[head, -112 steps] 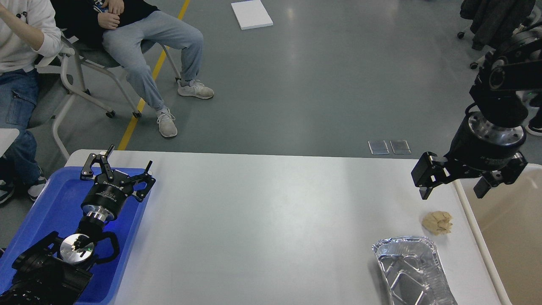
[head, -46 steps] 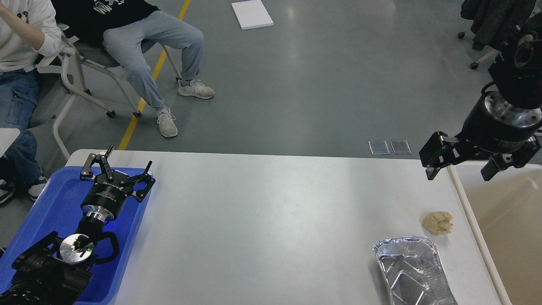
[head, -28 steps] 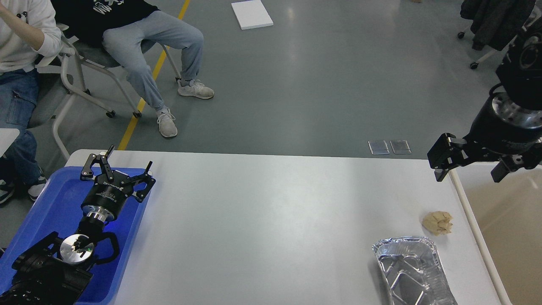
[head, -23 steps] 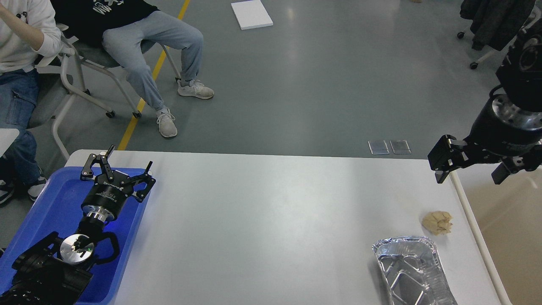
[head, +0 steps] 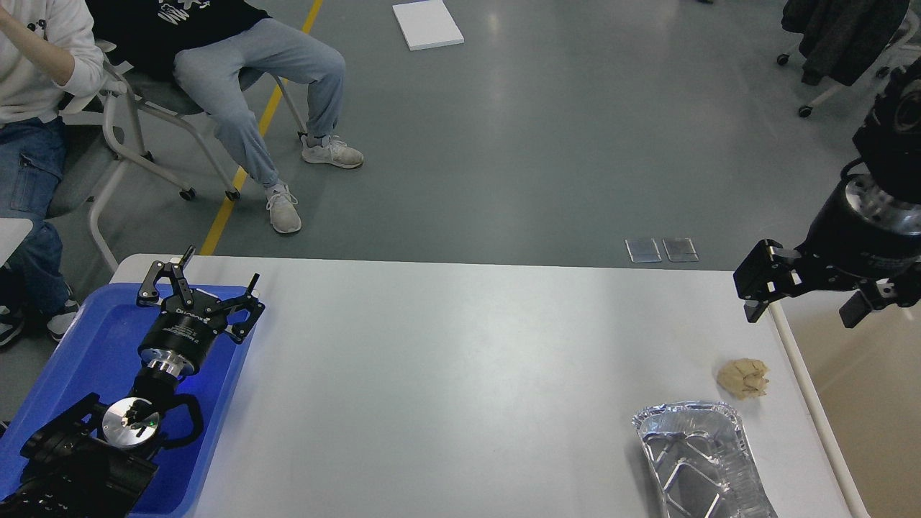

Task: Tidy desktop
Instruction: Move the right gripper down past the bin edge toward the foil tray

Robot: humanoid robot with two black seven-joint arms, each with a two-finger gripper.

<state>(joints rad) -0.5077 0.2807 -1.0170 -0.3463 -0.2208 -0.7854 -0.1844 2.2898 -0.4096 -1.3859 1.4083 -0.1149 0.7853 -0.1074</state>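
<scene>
The white desktop [head: 460, 374] fills the lower view. A crumpled tan paper ball [head: 743, 378] lies near its right edge. A crushed silver foil tray [head: 701, 460] lies just in front of the ball. My left gripper [head: 203, 277] is open and empty over the far end of the blue tray [head: 79, 352] at the left. My right gripper [head: 802, 313] is open and empty, held above the white rim of the beige bin [head: 863, 388], behind and to the right of the paper ball.
Two people sit on chairs [head: 137, 108] beyond the far left corner of the table. A white board [head: 427, 24] and two clear plates [head: 662, 250] lie on the grey floor. A dark chair [head: 842, 36] stands at the far right.
My right gripper has moved up and to the right, from above the desktop's right end to over the bin's rim. The left arm, paper ball and foil tray have not moved.
</scene>
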